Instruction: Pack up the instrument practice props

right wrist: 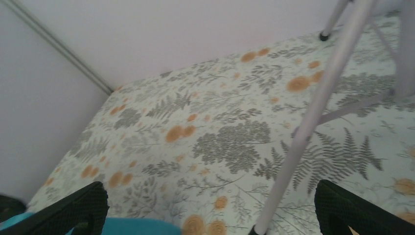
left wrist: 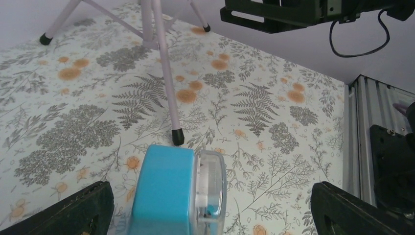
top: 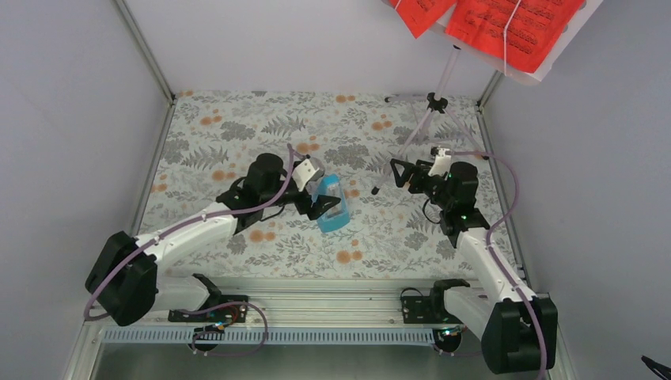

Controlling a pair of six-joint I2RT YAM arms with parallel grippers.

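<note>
The light-blue metronome (top: 336, 218) sits on the floral table, its clear-fronted white face turned right in the left wrist view (left wrist: 166, 191). My left gripper (top: 326, 202) is wide open (left wrist: 210, 215) with the metronome between its fingers (left wrist: 73, 210), nearer the left one, not touching. The lilac music stand (top: 419, 131) stands at the back right, with red sheet-music pages (top: 506, 24) on its desk at the top edge. My right gripper (top: 398, 176) is open and empty (right wrist: 210, 215). One stand leg (right wrist: 318, 107) runs between its fingers (right wrist: 362, 210), untouched.
The stand's near foot (left wrist: 177, 138) rests just beyond the metronome. The right arm (left wrist: 293, 12) hangs over the table's far side in the left wrist view. Pale walls and a metal frame (top: 146, 55) close in the table; a rail (top: 316, 289) runs along the near edge.
</note>
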